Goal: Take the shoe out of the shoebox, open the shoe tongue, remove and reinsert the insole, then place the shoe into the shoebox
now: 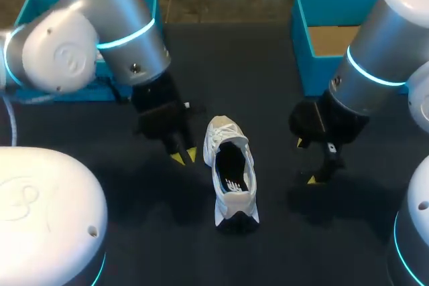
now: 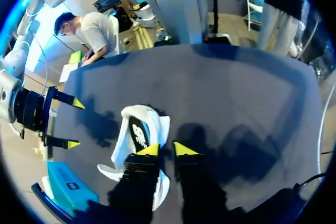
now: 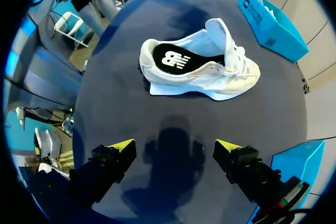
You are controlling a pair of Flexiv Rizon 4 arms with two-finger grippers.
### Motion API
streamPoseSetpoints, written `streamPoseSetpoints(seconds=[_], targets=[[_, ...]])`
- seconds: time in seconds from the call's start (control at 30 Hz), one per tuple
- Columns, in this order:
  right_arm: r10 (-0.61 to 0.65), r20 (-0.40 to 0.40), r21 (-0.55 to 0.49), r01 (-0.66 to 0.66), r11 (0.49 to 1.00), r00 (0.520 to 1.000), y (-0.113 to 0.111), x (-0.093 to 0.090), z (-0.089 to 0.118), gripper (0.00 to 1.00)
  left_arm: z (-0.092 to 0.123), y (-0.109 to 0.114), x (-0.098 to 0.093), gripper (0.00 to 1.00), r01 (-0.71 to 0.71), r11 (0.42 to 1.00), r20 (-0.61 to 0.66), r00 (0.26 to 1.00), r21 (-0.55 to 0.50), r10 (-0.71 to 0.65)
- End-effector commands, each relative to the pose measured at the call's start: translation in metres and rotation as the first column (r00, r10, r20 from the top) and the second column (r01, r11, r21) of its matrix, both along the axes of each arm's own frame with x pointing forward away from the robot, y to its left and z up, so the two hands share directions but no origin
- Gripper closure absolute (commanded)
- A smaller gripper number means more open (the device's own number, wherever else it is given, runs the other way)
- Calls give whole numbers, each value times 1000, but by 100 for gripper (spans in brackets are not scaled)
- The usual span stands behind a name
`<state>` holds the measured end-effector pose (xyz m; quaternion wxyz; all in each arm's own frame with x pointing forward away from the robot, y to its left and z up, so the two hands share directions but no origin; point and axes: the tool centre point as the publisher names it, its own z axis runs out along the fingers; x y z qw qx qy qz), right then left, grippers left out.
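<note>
From here, another thing I can pick out is the table (image 1: 268,78). Its top is dark, matte and plain, running back to a straight far edge. Soft shadows lie across the middle and the near side.

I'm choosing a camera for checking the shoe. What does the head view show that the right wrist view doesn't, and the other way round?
Only the head view: the left arm and right arm, and the brown inside of the open shoebox. Only the right wrist view: the shoe's side and sole edge. Both: the shoe standing upright with the insole in it, and the right pincer open, clear of the shoe.
</note>
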<state>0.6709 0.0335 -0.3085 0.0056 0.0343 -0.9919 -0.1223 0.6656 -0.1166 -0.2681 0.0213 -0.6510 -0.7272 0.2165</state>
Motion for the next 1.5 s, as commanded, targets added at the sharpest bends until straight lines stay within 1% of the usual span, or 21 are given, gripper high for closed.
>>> streamPoseSetpoints(seconds=[0.03, 0.23, 0.27, 0.33, 0.37, 0.43, 0.47, 0.5, 0.63, 0.93, 0.97, 1.03, 1.13, 1.23, 1.27, 1.5], targets=[[0, 2, -1, 0, 1000, 1000, 0, -1, -1, 0, 5, 2, 10, 100, 59, 994, -54, 997, 95, -54], [0, 2, -1, 0, 1000, 1000, 0, -1, -1, 0, 5, 2, 10, 100, 59, 994, -54, 997, 95, -54], [-2, -1, -2, 2, 1000, 1000, -6, 0, 1, 0, 5, 2, 10, 100, 59, 994, -54, 997, 95, -54], [-22, -42, -14, 21, 1000, 999, -18, 0, 3, 0, 5, 2, 10, 100, 59, 994, -54, 997, 95, -54], [-21, -41, -13, 21, 1000, 999, -21, 0, 5, 0, 5, 2, 10, 100, 59, 994, -54, 997, 95, -54], [-24, -40, -16, 24, 1000, 999, -28, -2, 8, 0, 3, -5, 5, 100, 111, 987, -39, 993, 119, -107], [-20, -36, -14, 19, 1000, 999, -32, -3, 10, 0, 1, -8, 3, 100, 153, 980, -58, 988, 127, -146], [-8, -28, -5, 8, 1000, 1000, -35, -3, 11, 0, -1, -10, 1, 100, 159, 978, -42, 987, 132, -155], [9, -15, 17, -9, 1000, 1000, -46, -4, 12, 0, -4, -11, 3, 100, 211, 967, -67, 977, 144, -203], [9, -15, 17, -9, 1000, 1000, -46, -4, 12, 0, -4, -11, 3, 100, 211, 967, -67, 977, 144, -203], [9, -15, 17, -9, 1000, 1000, -46, -4, 12, 0, -6, -19, 3, 100, 214, 963, -44, 977, 161, -210], [9, -15, 17, -9, 1000, 1000, -46, -4, 12, 0, -8, -31, 3, 100, 260, 950, -44, 966, 171, -257], [9, -15, 17, -9, 1000, 1000, -46, -4, 12, 0, -11, -43, 5, 100, 301, 934, -30, 953, 194, -301], [9, -15, 17, -9, 1000, 1000, -46, -4, 12, 0, -3, -53, 12, 100, 331, 921, -15, 942, 206, -336], [9, -15, 17, -9, 1000, 1000, -46, -4, 12, 0, 1, -55, 14, 100, 344, 915, -11, 937, 211, -349], [9, -15, 17, -9, 1000, 1000, -46, -4, 12, 0, 1, -55, 14, 100, 344, 915, -11, 937, 211, -349]])
